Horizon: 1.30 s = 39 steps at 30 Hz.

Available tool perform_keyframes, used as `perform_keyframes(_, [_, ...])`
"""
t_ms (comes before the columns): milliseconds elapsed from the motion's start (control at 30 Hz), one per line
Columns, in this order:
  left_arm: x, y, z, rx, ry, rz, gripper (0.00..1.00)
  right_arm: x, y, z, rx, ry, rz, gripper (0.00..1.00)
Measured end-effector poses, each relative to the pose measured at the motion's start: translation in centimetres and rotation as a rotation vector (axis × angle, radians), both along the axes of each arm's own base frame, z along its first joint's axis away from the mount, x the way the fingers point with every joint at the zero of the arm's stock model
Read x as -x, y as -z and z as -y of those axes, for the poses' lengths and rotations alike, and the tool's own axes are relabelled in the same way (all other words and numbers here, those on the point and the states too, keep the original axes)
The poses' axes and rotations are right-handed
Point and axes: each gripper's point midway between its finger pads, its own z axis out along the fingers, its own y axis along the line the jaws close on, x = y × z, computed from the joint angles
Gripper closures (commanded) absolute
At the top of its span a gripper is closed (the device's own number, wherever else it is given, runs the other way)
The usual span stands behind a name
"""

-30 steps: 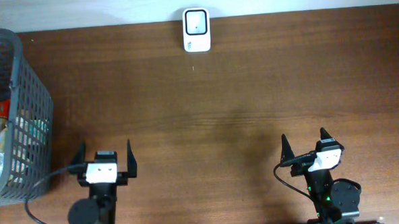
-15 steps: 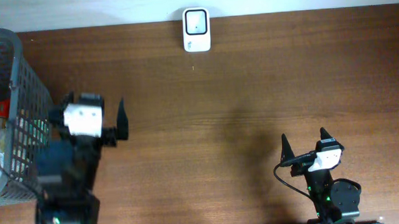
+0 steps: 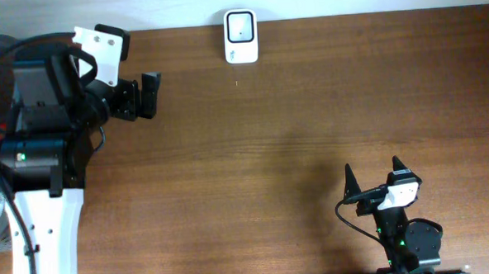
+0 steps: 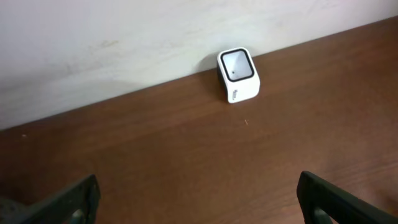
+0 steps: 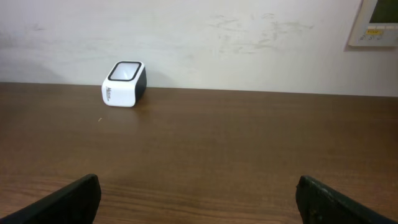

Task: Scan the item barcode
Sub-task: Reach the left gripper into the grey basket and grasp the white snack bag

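The left jaws and right jaws stand wide open, holding nothing. The scanner point(image 3: 241, 36) sits ahead of both, well apart, on the table point(image 3: 269, 136). No item is picked yet; everything is left.

brown wood-grain table point(image 3: 309, 93), grain running left to right, spreading under and ahead of the right gripper point(image 5: 199, 186). its far edge, straight ahead of that gripper, meets a plain off-white wall point(image 5: 186, 37). faint grey scuffs point(image 5: 261, 28) mark the wall, above and slightly right of the gripper's line. a beige wall panel point(image 5: 375, 25), cut by the frame edge, sits high and far right of the gripper. ahead of the left gripper point(image 4: 198, 180) the same seam of wall and table runs slantwise, rising to the right. light soft and even. a dim shadow point(image 3: 303, 147) lies on the table ahead and left of the right gripper.
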Motion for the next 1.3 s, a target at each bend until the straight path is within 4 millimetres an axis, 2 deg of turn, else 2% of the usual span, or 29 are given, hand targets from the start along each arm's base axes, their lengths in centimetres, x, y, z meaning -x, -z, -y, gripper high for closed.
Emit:
perform_keyframes(133, [-0.6, 0.9, -0.1, 0.014, -0.005, -0.028, 0.03, 0.0, 0.0, 0.0, 0.0, 0.0, 0.0, 0.01])
perform_keyframes(200, [-0.8, 1.1, -1.4, 0.041, -0.073, -0.045, 0.04, 0.0, 0.0, 0.0, 0.0, 0.0, 0.0, 0.01])
perform_keyframes(267, [-0.8, 0.6, -4.7, 0.077, -0.225, -0.053, 0.06, 0.0, 0.0, 0.0, 0.0, 0.0, 0.0, 0.01])
perform_keyframes(300, [-0.7, -0.2, -7.4, 0.099, -0.343, -0.043, 0.09, 0.0, 0.0, 0.0, 0.0, 0.0, 0.0, 0.01])
perform_keyframes(333, [-0.5, -0.8, -9.1, 0.115, -0.415, -0.031, 0.09, 0.0, 0.0, 0.0, 0.0, 0.0, 0.0, 0.01])
perform_keyframes(400, [0.5, -2.4, -13.4, 0.157, -0.593, 0.007, 0.08, 0.0, 0.0, 0.0, 0.0, 0.0, 0.0, 0.01])
perform_keyframes(467, [1.7, -3.4, -16.7, 0.195, -0.732, 0.04, 0.08, 0.0, 0.0, 0.0, 0.0, 0.0, 0.0, 0.01])
perform_keyframes(500, [2.8, -3.5, -18.8, 0.222, -0.822, 0.047, 0.08, 0.0, 0.0, 0.0, 0.0, 0.0, 0.0, 0.01])
perform_keyframes(533, [3.4, -3.3, -19.9, 0.256, -0.885, 0.048, 0.08, 0.0, 0.0, 0.0, 0.0, 0.0, 0.0, 0.01])
perform_keyframes(567, [4.6, -3.0, -21.8, 0.262, -0.96, 0.039, 0.07, 0.0, 0.0, 0.0, 0.0, 0.0, 0.0, 0.01])
perform_keyframes(700, [8.9, -1.0, -26.0, 0.305, -1.166, -0.034, 0.05, 0.0, 0.0, 0.0, 0.0, 0.0, 0.0, 0.01])
perform_keyframes(767, [10.9, 0.3, -27.4, 0.317, -1.249, -0.087, 0.04, 0.0, 0.0, 0.0, -0.001, 0.0, 0.0, 0.01])
perform_keyframes(867, [13.0, 3.0, -28.8, 0.339, -1.336, -0.204, 0.04, 0.0, 0.0, 0.0, 0.0, 0.0, 0.0, 0.01])
perform_keyframes(967, [13.8, 5.8, -30.6, 0.357, -1.399, -0.31, 0.05, 0.0, 0.0, 0.0, 0.0, 0.0, 0.0, 0.01])
perform_keyframes(1000, [14.0, 7.4, -31.4, 0.366, -1.422, -0.367, 0.05, 0.0, 0.0, 0.0, 0.0, 0.0, 0.0, 0.01])
perform_keyframes(1100, [14.2, 10.5, -32.3, 0.379, -1.448, -0.484, 0.03, 0.0, 0.0, 0.0, 0.0, 0.0, 0.0, 0.01])
perform_keyframes(1300, [13.8, 12.8, -33.5, 0.357, -1.442, -0.554, 0.01, 0.0, 0.0, 0.0, 0.0, 0.0, 0.0, 0.01])
